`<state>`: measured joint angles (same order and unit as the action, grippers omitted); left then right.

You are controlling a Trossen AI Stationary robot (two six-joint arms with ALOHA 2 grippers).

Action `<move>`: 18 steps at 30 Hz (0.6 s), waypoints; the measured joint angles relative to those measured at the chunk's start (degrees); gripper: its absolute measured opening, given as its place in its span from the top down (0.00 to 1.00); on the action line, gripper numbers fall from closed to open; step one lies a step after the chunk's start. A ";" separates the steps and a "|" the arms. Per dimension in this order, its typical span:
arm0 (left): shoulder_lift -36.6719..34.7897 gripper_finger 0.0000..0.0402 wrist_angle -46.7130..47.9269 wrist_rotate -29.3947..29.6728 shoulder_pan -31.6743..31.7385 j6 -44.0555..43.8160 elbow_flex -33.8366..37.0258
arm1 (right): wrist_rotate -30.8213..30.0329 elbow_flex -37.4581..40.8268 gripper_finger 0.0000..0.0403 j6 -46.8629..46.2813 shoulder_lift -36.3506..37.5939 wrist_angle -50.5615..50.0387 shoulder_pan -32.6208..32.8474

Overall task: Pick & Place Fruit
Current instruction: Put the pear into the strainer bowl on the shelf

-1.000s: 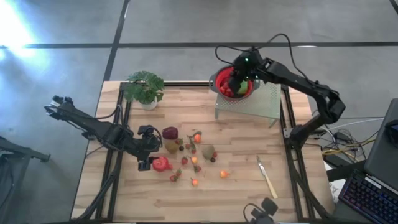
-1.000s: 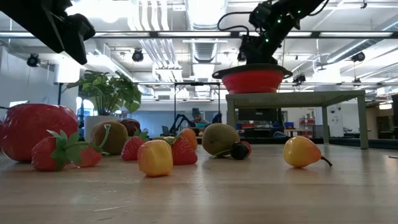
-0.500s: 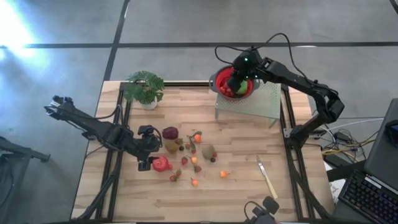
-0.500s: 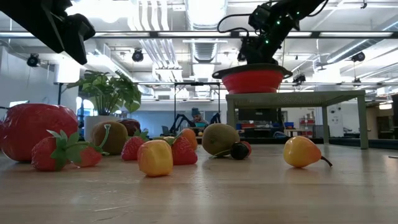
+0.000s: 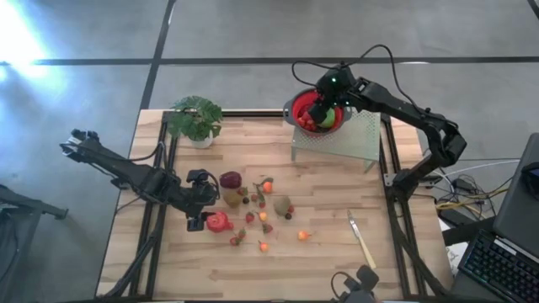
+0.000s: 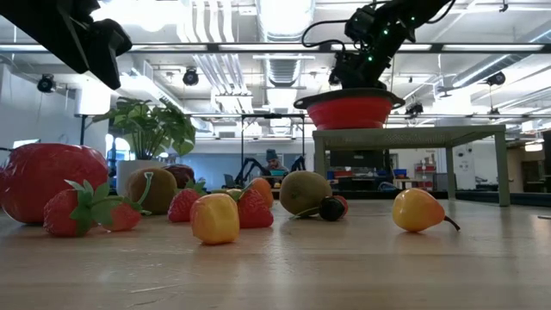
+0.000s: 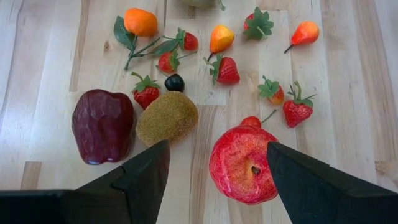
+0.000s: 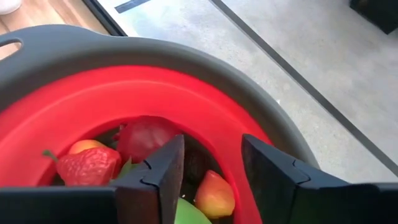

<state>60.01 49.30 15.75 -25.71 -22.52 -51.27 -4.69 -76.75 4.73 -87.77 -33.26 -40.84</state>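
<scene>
Nearest the low camera, the loose fruit is seen scattered on the wooden table: a large red pomegranate, small strawberries, a yellow-orange pear and a kiwi. The scatter is judged to be the stock not yet moved.

Mid-table, the left gripper is held low over this cluster, jaws spread wide and empty. Between the fingers a magenta-red pomegranate is framed; a brown kiwi and a dark red apple lie just beside it. The pose is judged to be a pre-grasp alignment on the pomegranate. The left arm is stretched in from the table's left edge, wrist turned down.

Farther back, a red bowl with a grey rim is stood on a pale perforated riser, evidently the drop-off point. Several fruits are already in it: a strawberry, a dark red piece, an orange piece, a green one.

The right gripper is poised in the bowl's mouth, fingers parted, nothing seen between them; a release is judged to be in hand. The right arm is reached over from the far right, elbow raised.
</scene>
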 joint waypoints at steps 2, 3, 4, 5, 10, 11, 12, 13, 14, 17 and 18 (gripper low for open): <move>0.00 0.32 0.00 0.01 0.01 0.00 0.00 | 0.01 0.02 0.58 0.00 0.00 0.00 0.02; -0.02 0.32 0.00 0.02 -0.01 0.00 0.00 | 0.02 0.02 0.57 0.00 0.00 0.00 0.02; -0.01 0.32 0.00 0.00 0.00 0.00 0.00 | 0.04 0.02 0.57 0.00 0.02 0.00 0.02; 0.00 0.32 0.00 0.00 -0.01 0.00 0.00 | 0.04 0.02 0.56 0.03 0.02 0.00 0.02; 0.00 0.32 0.00 0.00 0.00 0.00 0.00 | 0.04 -0.16 0.54 0.17 0.02 0.02 0.02; 0.00 0.32 0.00 0.02 0.01 0.00 0.00 | 0.04 -0.28 0.54 0.16 0.02 0.00 0.02; 0.00 0.32 0.00 0.00 0.01 0.00 0.00 | 0.04 -0.42 0.54 0.17 0.02 0.02 0.02; 0.00 0.32 0.00 0.00 -0.01 0.00 0.00 | 0.06 -0.53 0.54 0.17 0.02 0.07 0.04; -0.01 0.32 0.00 0.00 0.00 0.00 0.00 | 0.07 -0.59 0.55 0.17 0.02 0.04 0.04; 0.00 0.32 0.00 0.01 0.00 0.00 0.00 | 0.08 -0.72 0.57 0.03 0.02 0.04 0.04; 0.00 0.32 0.00 0.00 0.01 0.00 0.00 | 0.12 -0.74 0.58 -0.44 0.02 0.02 0.04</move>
<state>60.01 49.30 15.75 -25.70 -22.52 -51.27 -4.56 -77.49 4.29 -87.74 -33.23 -40.80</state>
